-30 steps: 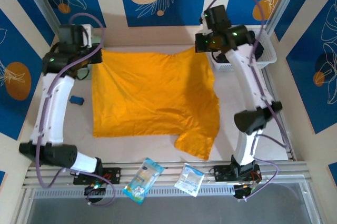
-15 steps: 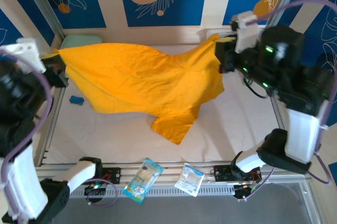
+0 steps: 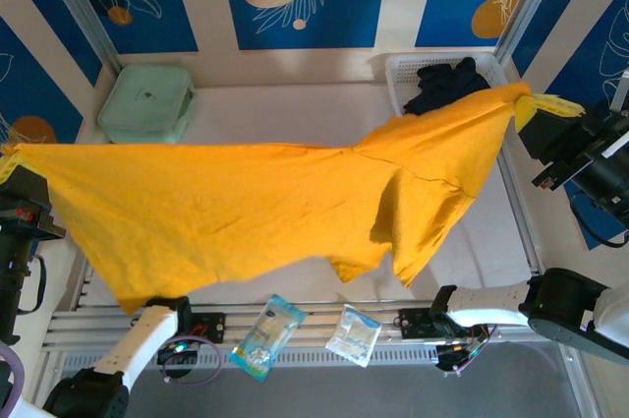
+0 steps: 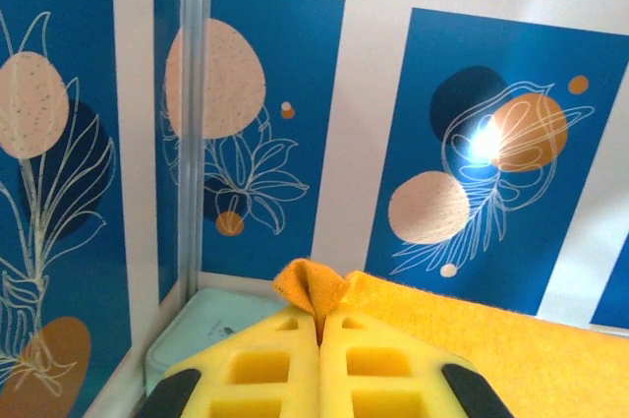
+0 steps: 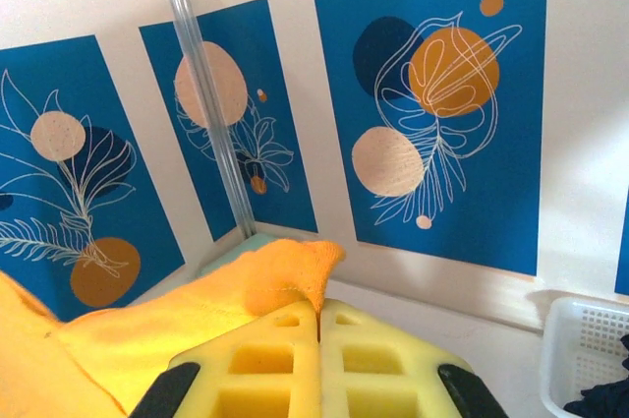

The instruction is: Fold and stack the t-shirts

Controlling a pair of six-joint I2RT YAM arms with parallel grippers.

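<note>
One bright orange-yellow t-shirt [image 3: 246,207] hangs spread in the air across the table. It is stretched between both grippers, and its lower edge and a sleeve droop toward the front. At the far left my left gripper [image 3: 8,167] is shut on one corner. In the left wrist view the yellow fingers [image 4: 256,364] meet on a pinched fold of the t-shirt [image 4: 313,285]. At the right my right gripper [image 3: 529,103] is shut on the opposite corner. The right wrist view shows the right gripper [image 5: 319,312] pinching the t-shirt [image 5: 285,275].
A pale mint-green zip case [image 3: 147,103] lies at the back left. A white basket [image 3: 398,69] with dark clothes [image 3: 447,84] stands at the back right. Two small packets [image 3: 267,334] [image 3: 352,334] lie on the front rail. Metal frame posts stand at the corners.
Both arms have risen and swung apart toward the front, lifting the t-shirt off the table and pulling it taut in the air. The mint case and basket are now uncovered.
</note>
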